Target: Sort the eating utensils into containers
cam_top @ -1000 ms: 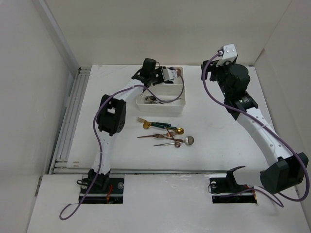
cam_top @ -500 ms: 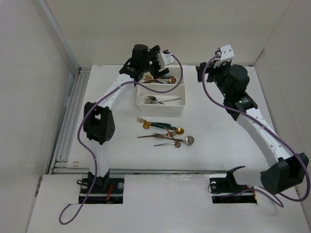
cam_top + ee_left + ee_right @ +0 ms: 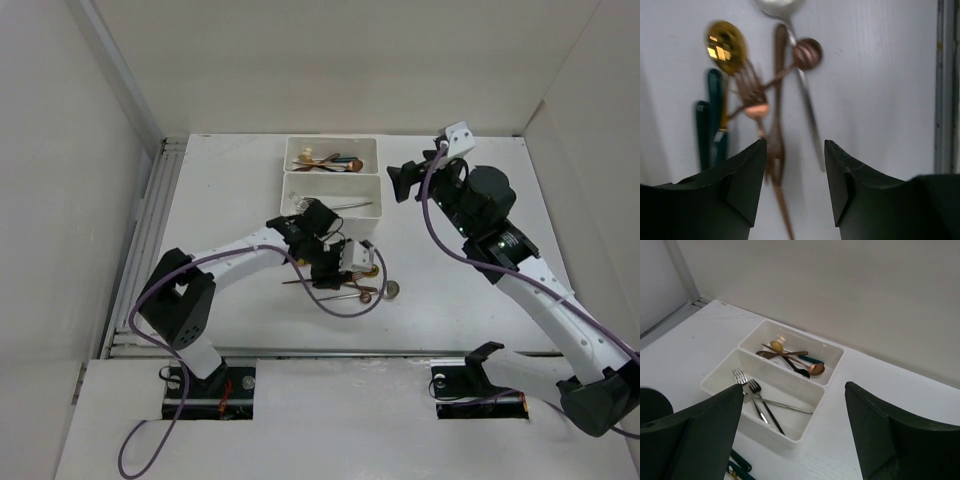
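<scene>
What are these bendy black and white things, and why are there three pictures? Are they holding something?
They are two robot arms, a left arm and a right arm, sorting cutlery. One picture looks down from above; the other two come from a small camera on each wrist. The left gripper hovers open above a pile of utensils on the table. The right gripper is open too, facing two white trays: silver forks lie in the near tray, gold and copper spoons in the far tray. Neither gripper holds anything.
</scene>
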Available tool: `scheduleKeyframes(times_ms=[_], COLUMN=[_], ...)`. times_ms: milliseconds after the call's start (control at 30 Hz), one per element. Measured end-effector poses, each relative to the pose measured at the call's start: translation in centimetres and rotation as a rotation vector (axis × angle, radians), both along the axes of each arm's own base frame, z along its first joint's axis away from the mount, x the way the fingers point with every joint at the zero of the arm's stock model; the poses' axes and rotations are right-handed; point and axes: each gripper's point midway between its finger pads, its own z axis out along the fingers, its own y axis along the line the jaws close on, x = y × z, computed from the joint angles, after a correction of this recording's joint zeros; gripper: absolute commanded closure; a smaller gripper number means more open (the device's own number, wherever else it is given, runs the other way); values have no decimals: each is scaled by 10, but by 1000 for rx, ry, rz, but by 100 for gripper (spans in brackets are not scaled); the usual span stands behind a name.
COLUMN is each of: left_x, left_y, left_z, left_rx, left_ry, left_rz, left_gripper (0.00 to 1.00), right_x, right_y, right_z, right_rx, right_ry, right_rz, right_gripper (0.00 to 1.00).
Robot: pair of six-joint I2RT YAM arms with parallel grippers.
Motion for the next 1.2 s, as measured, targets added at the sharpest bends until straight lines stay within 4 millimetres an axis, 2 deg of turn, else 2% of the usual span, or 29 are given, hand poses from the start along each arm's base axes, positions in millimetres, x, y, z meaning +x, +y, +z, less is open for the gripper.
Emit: scheduleKeyframes(times_ms=[33, 100, 167, 300, 467, 533, 700, 967, 1033, 1067, 1133, 1200], left_x=[-13, -29, -36, -32, -24, -22, -30, -35, -34, -32, -29, -26], left_y=[6, 15, 18, 6, -3, -9, -15, -33, -39, -42, -48, -53], left_z=[-17, -37, -47, -52, -74, -74, -81, -81, -81, -81, -82, -82], left_rx=[39, 93, 122, 117, 142, 130, 146, 149, 146, 145, 143, 140], left_ry=[29, 58, 55, 1, -12, -25, -25, -60, -70, -76, -87, -108], left_rz=[-9, -14, -18, -9, 25, 30, 12, 3, 21, 34, 56, 72], left_gripper=[55, 55, 55, 53, 52, 52, 53, 56, 62, 80, 96, 100], right_x=[-3, -9, -16, -25, -35, -37, -42, -43, -44, -44, -46, -48], right_y=[0, 0, 0, -1, -9, -12, -19, -25, -27, -29, -31, -34], right_z=[1, 2, -1, -12, -22, -19, -15, -20, -21, -22, -22, -22], right_rx=[5, 12, 12, 5, 0, 7, 13, -2, -6, -8, -9, -9], right_ry=[1, 5, 19, 51, 79, 73, 68, 88, 91, 94, 95, 93], right_rz=[-1, -7, -9, -22, -46, -57, -81, -108, -116, -119, -125, -133], right_gripper=[13, 13, 13, 13, 13, 13, 13, 13, 13, 13, 13, 13])
